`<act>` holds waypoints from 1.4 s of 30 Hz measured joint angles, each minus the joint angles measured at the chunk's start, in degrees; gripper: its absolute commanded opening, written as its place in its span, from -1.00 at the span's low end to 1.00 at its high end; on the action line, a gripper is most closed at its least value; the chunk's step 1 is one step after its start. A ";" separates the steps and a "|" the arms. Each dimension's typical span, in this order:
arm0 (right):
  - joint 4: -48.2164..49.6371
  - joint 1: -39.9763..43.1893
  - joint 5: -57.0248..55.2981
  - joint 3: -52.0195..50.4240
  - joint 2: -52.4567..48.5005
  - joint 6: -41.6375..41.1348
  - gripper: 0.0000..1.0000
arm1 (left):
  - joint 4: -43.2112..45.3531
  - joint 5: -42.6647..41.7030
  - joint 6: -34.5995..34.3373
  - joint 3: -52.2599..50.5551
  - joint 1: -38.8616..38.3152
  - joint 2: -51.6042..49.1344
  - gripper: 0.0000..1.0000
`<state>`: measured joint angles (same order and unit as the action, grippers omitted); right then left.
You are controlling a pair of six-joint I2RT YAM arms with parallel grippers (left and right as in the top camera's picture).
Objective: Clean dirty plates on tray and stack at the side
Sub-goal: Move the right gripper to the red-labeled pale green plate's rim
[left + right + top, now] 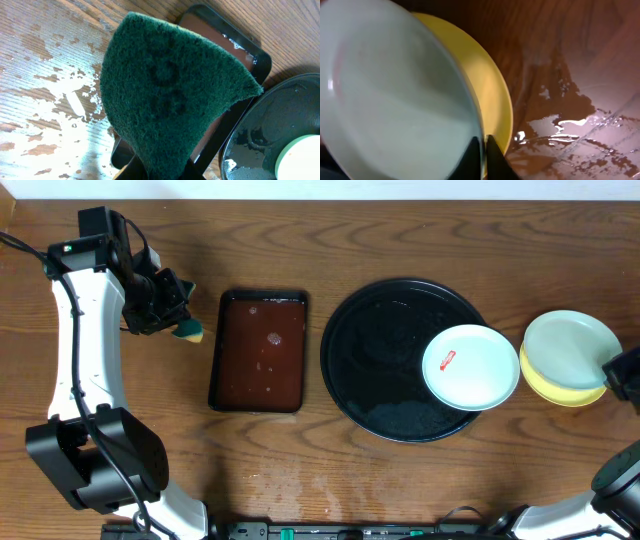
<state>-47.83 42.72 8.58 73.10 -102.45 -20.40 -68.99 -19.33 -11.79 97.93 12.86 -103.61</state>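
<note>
Now we hold a mint plate at three o'clock.
Right gripper pinches it atop the yellow plate; left gripper clamps a sponge.

My overhead feed shows the tabletop in brown wood grain, and the left wrist view adds pale wet blotches on it. The sponge has a dark green, fuzzy face. Left of centre, the rectangular tray is reddish brown inside a black rim. The round tray is glossy black. I see a mint-white plate with a small red smear. At the right edge, a second mint-white plate covers a pale yellow plate.
</note>
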 measured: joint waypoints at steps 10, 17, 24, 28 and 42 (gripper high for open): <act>-0.35 -0.09 3.74 -1.29 0.00 3.13 0.26 | 0.00 0.02 0.00 0.00 0.00 0.00 -0.84; -1.90 -6.43 8.04 -1.29 0.02 8.70 0.08 | 0.00 0.02 0.00 0.00 0.00 0.00 -0.84; -3.28 -20.85 7.04 -1.29 0.04 12.98 -0.06 | 0.00 0.00 0.00 0.00 0.00 0.00 -0.84; -3.87 -25.29 2.95 -1.29 0.09 13.18 -0.34 | 0.00 0.00 0.00 0.00 0.00 0.00 -0.83; -8.28 -27.91 -4.11 -1.31 0.11 10.38 -0.70 | 1.16 0.02 0.00 -2.69 0.00 0.00 -0.83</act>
<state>-56.12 14.81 4.47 71.79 -102.35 -10.02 -67.83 -19.31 -11.79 95.24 12.86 -103.61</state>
